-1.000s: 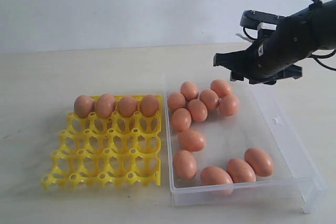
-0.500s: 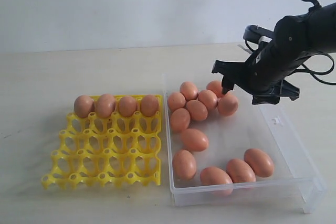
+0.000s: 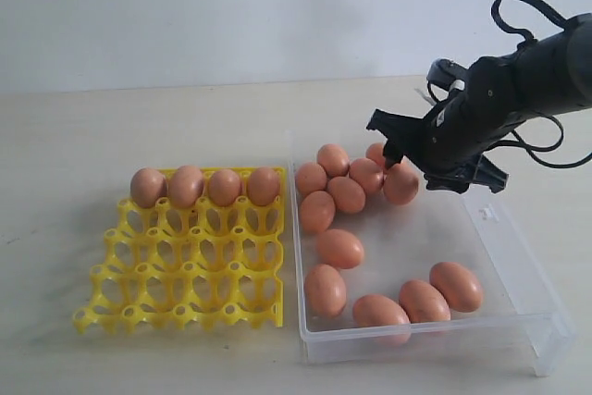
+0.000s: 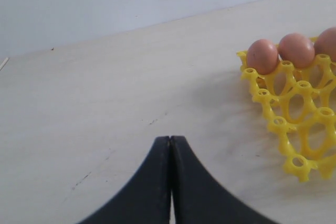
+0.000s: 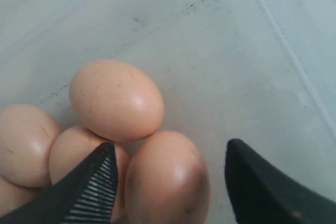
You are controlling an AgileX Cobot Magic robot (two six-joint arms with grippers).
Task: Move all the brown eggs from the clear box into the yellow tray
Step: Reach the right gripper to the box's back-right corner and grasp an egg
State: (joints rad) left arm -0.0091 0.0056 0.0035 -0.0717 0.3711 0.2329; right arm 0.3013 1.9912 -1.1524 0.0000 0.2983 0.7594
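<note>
On the right, the box point(image 3: 462, 228) holds twelve eggs point(image 3: 339, 248); the tray point(image 3: 185, 275) beside it carries four in its back row. Right gripper point(image 5: 170, 146) stands open, jaws astride one of the far cluster; left gripper point(image 4: 170, 141) is closed, empty.

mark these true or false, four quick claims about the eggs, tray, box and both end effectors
1. Four brown eggs fill one row of the yellow tray. True.
2. The clear box holds no eggs. False: twelve lie in it, seven clustered at one end.
3. The right end effector is open, its fingers either side of an egg in that cluster. True.
4. The left end effector grips an egg. False: it is shut on nothing, above the bare table beside the tray.
</note>
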